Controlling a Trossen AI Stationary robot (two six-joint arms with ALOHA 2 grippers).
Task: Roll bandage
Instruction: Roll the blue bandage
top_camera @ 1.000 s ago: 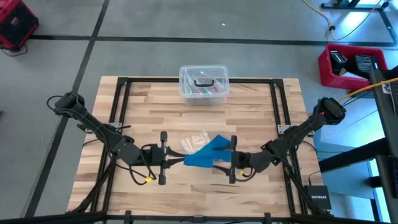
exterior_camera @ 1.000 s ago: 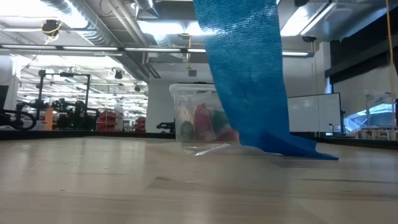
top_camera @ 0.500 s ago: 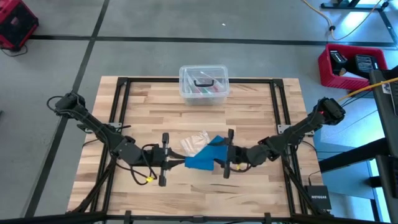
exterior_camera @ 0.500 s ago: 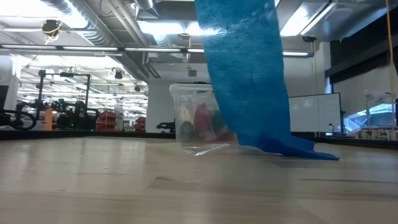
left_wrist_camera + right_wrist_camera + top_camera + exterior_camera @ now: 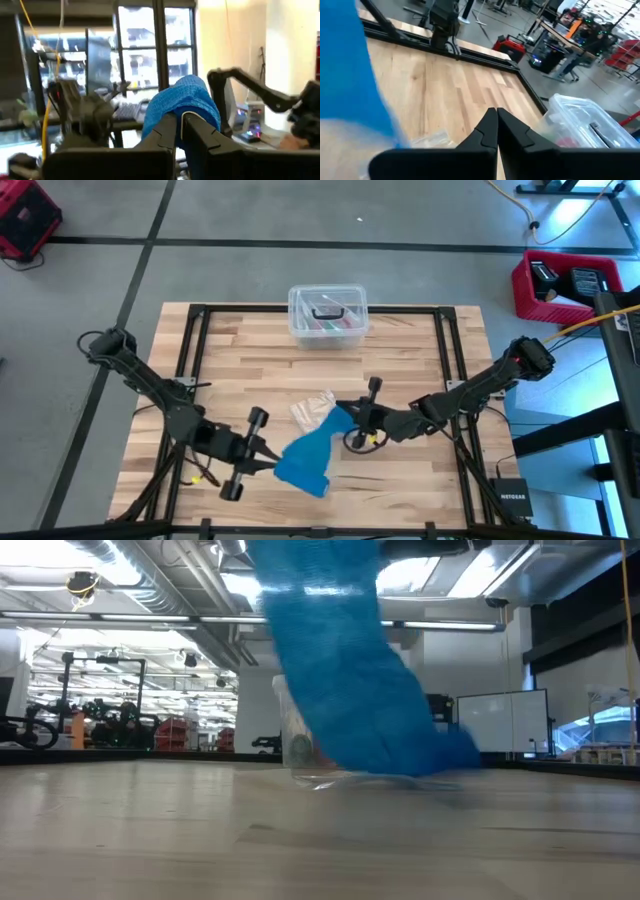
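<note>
Bandage [image 5: 305, 460] hangs clamped in left fingers [image 5: 176, 131]; right fingers [image 5: 496, 125] together; "NETGEAR" box [image 5: 512, 500].

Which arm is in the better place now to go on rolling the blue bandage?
Probably the left. The left gripper is shut on the bandage at its near end. The right gripper is shut with nothing visible between its fingers.
</note>
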